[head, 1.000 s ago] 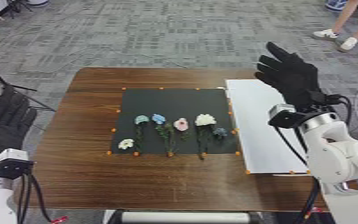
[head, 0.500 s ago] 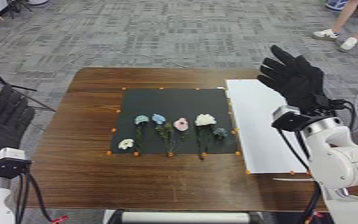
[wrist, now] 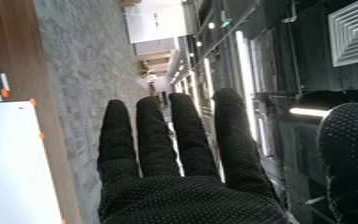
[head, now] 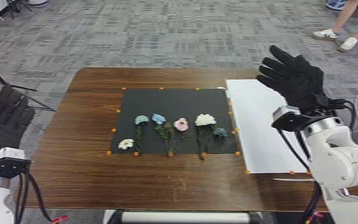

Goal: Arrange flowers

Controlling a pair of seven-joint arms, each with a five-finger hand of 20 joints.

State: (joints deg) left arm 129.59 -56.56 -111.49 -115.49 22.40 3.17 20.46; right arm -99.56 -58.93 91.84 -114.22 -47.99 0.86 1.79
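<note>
Several flowers lie on the dark sheet [head: 171, 102], heads toward its middle: a teal flower [head: 142, 119], a light-blue flower [head: 159, 118], a pink flower [head: 181, 124], a large white flower [head: 205, 120] and a dark-blue flower [head: 220, 132]. A small white flower [head: 126, 144] rests near the sheet's lower left corner. My right hand [head: 293, 79] is raised over the right edge of the white board, open and holding nothing; in the right wrist view the straight fingers of the right hand [wrist: 189, 197] point up. My left hand [head: 4, 122] stays off the table's left side, open.
The white board [head: 262, 135] lies beside the dark sheet on the brown table [head: 175, 185]. Orange markers line the edges of both. A thin pale stick [head: 293, 179] lies near the board's lower edge. A white roll [head: 184, 217] sits at the table's front.
My right hand has shifted slightly to the right and then stayed nearly still. The flowers and my left hand keep their places.
</note>
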